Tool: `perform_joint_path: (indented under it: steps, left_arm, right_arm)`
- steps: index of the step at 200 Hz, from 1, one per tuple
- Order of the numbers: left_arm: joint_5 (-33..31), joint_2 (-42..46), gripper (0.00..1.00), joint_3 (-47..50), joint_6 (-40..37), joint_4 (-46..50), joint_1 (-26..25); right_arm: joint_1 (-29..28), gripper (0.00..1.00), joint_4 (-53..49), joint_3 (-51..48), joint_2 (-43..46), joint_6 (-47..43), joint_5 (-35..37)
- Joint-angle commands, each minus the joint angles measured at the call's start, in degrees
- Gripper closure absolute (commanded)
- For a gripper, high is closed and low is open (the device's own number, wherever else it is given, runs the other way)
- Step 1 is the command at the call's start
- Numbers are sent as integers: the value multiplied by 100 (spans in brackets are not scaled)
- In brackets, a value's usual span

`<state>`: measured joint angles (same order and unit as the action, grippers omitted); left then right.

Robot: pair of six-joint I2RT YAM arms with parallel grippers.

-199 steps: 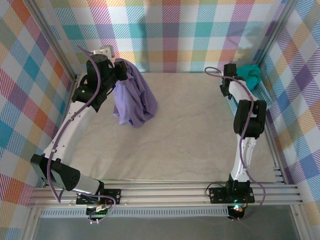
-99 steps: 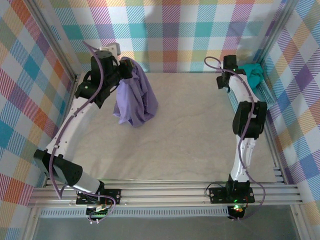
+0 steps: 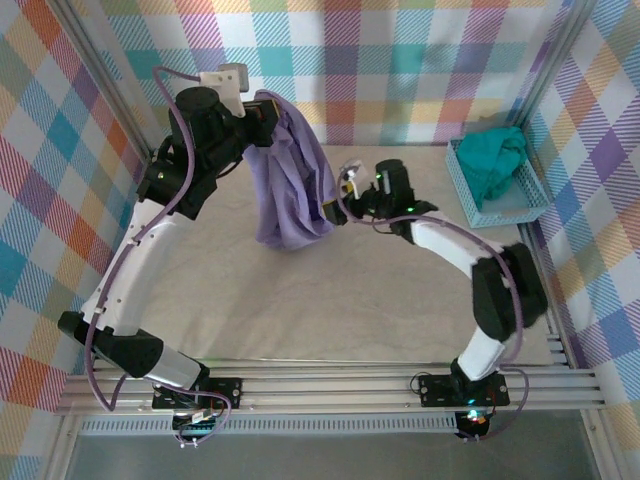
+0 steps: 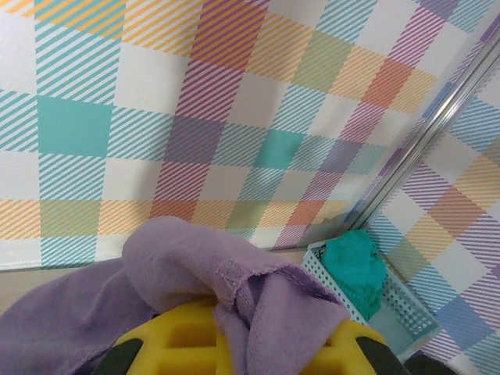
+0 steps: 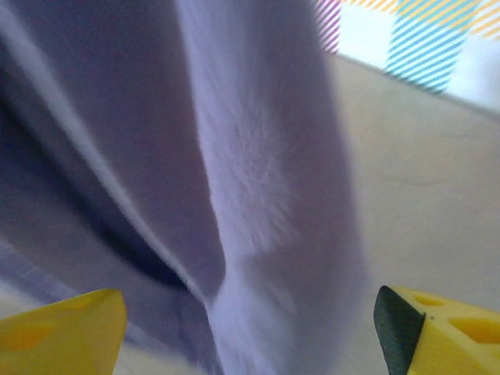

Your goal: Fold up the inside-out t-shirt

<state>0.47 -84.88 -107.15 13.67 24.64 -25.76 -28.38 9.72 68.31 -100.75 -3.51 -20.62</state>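
The inside-out t-shirt (image 3: 292, 185) is lavender-purple and hangs in a long bunch over the back left of the table, its lower end resting on the surface. My left gripper (image 3: 262, 112) is shut on its top edge; in the left wrist view a hemmed fold of the t-shirt (image 4: 234, 273) bulges out between the yellow fingers (image 4: 176, 344). My right gripper (image 3: 334, 212) is open at the hanging cloth's lower right side. In the right wrist view the t-shirt (image 5: 266, 195) hangs between the two widely spread yellow fingertips (image 5: 66, 320), not pinched.
A light blue basket (image 3: 462, 188) stands at the back right and holds a teal-green garment (image 3: 495, 155); both appear in the left wrist view, the basket (image 4: 320, 269) low at the right. Checked walls close in the marbled table (image 3: 400, 290).
The right arm swung from the basket at the back right to the middle beside the shirt, its jaws opening wider. The left arm lifted the shirt higher and carried it a little right.
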Motion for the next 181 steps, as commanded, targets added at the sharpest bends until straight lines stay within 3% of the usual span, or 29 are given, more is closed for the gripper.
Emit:
perform_joint_path:
  steps: [1,15,23,39,61,84,107,131,154,168,181]
  left_arm:
    - [70,171,100,-130,-36,-108,-17]
    - [-103,205,100,-122,-55,-52,-17]
    - [-291,224,100,-117,-98,-8,-17]
    - [-815,274,100,-122,-255,96,-17]
    - [-1444,396,100,-121,-555,139,-7]
    - [-1624,659,98,-84,-816,26,-7]
    - [-1802,955,96,225,-859,-258,1]
    - [-2124,1085,96,792,-770,-491,66]
    - [-2523,913,91,1381,-619,-363,311]
    - [-2835,584,81,1721,-462,-302,588]
    - [-2952,1,55,1805,-349,-216,877]
  right_arm:
    - [-200,31,1379,220,-611,727,-58]
    - [-194,59,1465,185,-584,775,350]
    - [-188,68,1515,24,-382,665,517]
    - [-123,81,1132,-173,170,325,578]
    - [82,90,68,-149,1074,-127,612]
    - [513,92,-1104,226,2029,-167,175]
    - [656,94,-2044,874,2417,-465,96]
    - [766,94,-2620,1469,2333,-495,282]
    - [878,90,-3168,1909,1729,-274,558]
    - [885,81,-3438,2173,1129,113,839]
    - [894,73,-3715,2674,251,416,1374]
